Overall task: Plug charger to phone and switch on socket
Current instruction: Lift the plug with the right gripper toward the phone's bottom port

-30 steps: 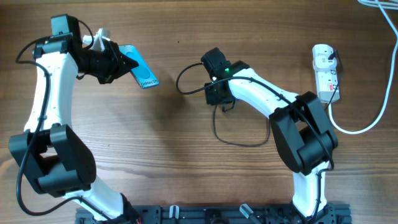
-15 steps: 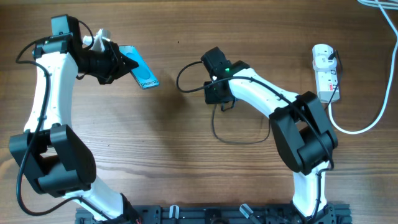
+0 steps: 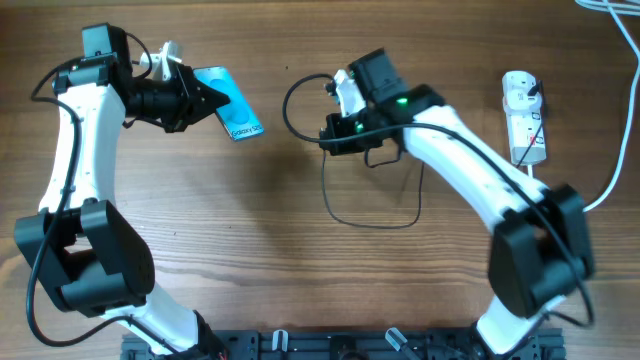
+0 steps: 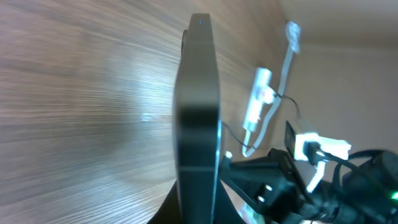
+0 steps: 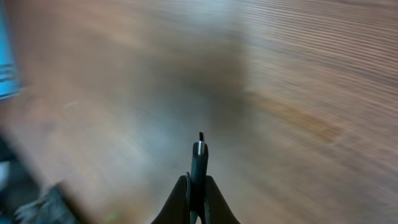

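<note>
The charger's [image 5: 199, 154] plug is pinched between the closed fingers of the right gripper [image 3: 333, 132], over the middle of the surface [image 3: 250, 250] toward its far edge. The left gripper [image 3: 205, 100] is clamped on the phone [image 3: 234, 105] near the far left corner. The socket [image 3: 524, 118] lies by the far right corner.

phone [image 3: 232, 108] left, charger [image 3: 324, 190] middle, socket [image 3: 524, 120] far right
</note>
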Robot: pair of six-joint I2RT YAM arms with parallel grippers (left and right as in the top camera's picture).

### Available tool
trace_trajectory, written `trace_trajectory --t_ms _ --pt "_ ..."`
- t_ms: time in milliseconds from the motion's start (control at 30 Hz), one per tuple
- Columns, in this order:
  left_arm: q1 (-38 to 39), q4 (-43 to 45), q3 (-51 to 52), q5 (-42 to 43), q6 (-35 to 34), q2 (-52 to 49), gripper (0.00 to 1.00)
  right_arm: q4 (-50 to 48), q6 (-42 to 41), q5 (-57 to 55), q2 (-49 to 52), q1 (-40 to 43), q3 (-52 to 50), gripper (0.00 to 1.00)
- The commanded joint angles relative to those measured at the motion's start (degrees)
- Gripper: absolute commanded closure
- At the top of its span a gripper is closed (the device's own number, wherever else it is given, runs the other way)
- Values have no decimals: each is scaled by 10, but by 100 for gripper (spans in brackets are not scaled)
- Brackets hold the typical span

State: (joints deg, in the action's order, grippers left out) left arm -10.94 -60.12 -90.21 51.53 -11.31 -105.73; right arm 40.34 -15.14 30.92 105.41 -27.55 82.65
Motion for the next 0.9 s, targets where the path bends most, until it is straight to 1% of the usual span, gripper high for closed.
trace_trajectory --t_ms 0,67,167,267,300,400,467,500,533,600,667,733,867 --pt "0 -13 -1 134 102 16 96 28 76 143 -38 6 2 96" --pt "0 -26 -1 182 146 16 96 40 92 170 -55 6 -3 96" --pt "0 -45 -1 240 189 16 96 30 92 204 -80 6 -32 95" --pt "0 -62 -1 261 205 16 96 -12 90 251 -114 7 -84 95" --pt "-1 -70 -1 266 217 16 96 -45 77 269 -132 8 -113 96" --pt "-1 -94 -1 283 254 16 96 -134 22 272 -188 15 -197 95" --pt "0 -109 -1 296 278 16 96 -224 -40 281 -235 17 -273 95" --pt "0 -114 -1 301 286 16 96 -254 -59 287 -248 16 -292 95" --pt "3 -117 -1 305 294 16 96 -332 -116 298 -271 11 -334 96" --pt "13 -117 -1 310 295 16 96 -388 -159 298 -280 2 -359 96" --pt "28 -117 -1 324 306 16 96 -424 -184 305 -280 -12 -369 96" --pt "49 -113 -1 337 306 16 96 -444 -200 304 -279 -31 -369 96" --pt "82 -103 -1 352 306 16 96 -474 -228 304 -279 -41 -369 96"
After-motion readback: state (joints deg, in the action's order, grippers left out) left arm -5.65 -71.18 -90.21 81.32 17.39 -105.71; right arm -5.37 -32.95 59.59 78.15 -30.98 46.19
